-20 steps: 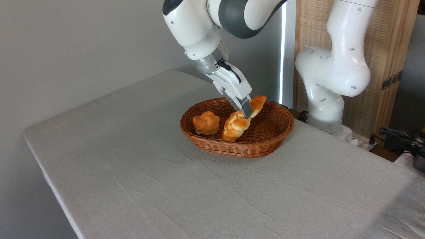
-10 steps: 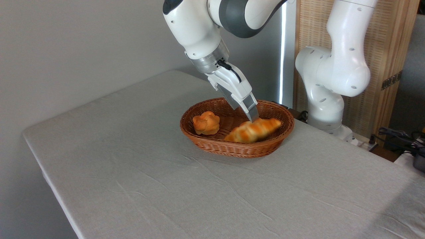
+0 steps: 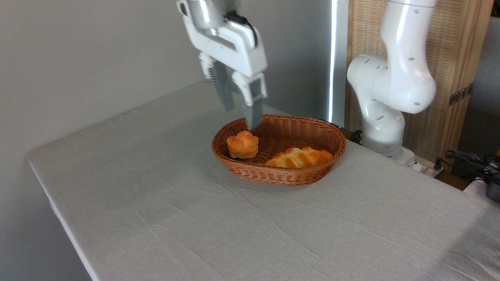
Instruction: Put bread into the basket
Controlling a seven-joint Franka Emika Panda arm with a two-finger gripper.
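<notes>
The braided golden-orange bread point(image 3: 299, 157) lies flat inside the oval brown wicker basket point(image 3: 312, 176), along its near right side. My gripper point(image 3: 240, 117) hangs above the basket's far left rim, well clear of the bread. Its two fingers are spread apart with nothing between them, so it is open.
A small round knotted bun point(image 3: 243, 144) rests in the left end of the basket. The arm's white base point(image 3: 386, 101) stands behind the table at the right, in front of a wooden screen. Cables lie at the far right edge. Grey cloth covers the table point(image 3: 195, 218).
The gripper let go of the bread, which dropped and settled flat in the basket. The gripper then rose and swung up and to the left, turning upright.
</notes>
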